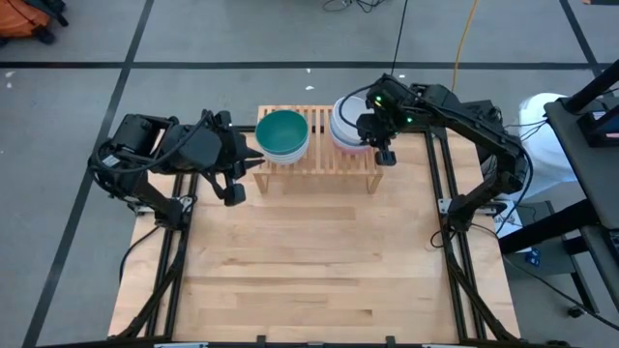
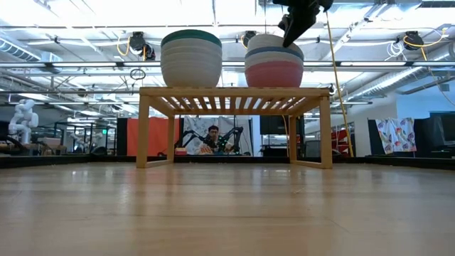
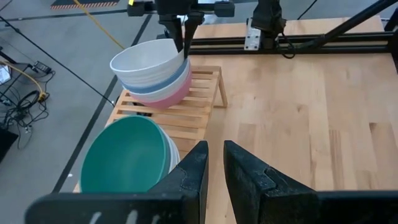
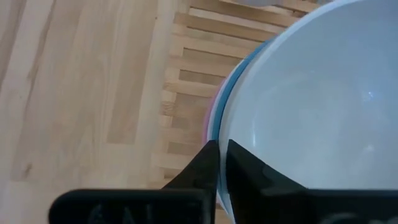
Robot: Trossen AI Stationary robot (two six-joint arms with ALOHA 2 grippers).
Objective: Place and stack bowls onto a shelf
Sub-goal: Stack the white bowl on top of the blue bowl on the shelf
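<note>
Pinching the rim of the top white bowl (image 3: pixel 149 59) on the pink-based stack at the shelf's (image 1: pixel 319 164) right end, the right pincer (image 3: pixel 185 42) hangs directly above, the left pincer (image 3: pixel 214 177), slightly spread, waiting beside the teal-topped stack (image 1: pixel 281 134).

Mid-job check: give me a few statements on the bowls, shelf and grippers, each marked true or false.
1. Two stacks of bowls stand on the shelf. True.
2. The teal bowl tops the stack nearer the left arm. True.
3. The pink bowl is on top of its stack. False: it is at the bottom, with a blue bowl and a white bowl above it.
4. The right gripper is at the white bowl's rim. True.
5. The left gripper holds a bowl. False: nothing is between its fingers; it sits beside the shelf.
6. Bowls remain on the table. False: none are visible there.
</note>
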